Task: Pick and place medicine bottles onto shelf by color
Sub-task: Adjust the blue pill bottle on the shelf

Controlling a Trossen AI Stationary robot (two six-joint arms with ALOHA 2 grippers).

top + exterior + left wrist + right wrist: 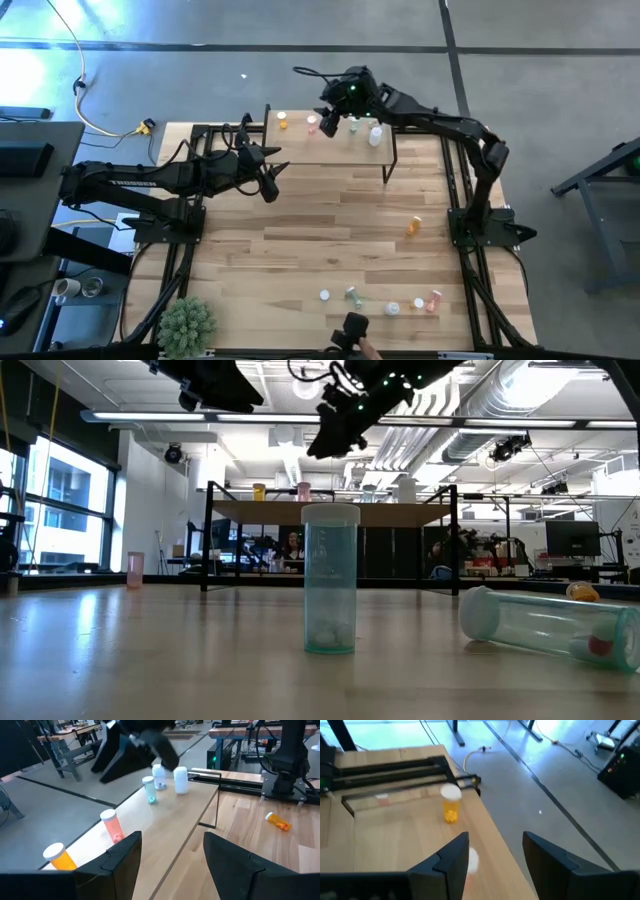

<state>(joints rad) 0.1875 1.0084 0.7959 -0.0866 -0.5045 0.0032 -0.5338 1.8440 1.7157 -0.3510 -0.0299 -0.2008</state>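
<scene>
The shelf (330, 150) is found at the far edge of the surface (320, 235), carrying an orange bottle (283, 121), a pink bottle (313, 124), a green bottle (354, 126) and two white bottles (375, 135) along its rear edge. The right claw (327, 122) is held open above the pink bottle, gripping nothing, and the left claw (268, 172) is held open and empty just off the shelf's left end. An orange bottle (413, 227) is noted lying toward the right edge and loose bottles (392, 302) near the near edge, with the middle of the surface left open.
</scene>
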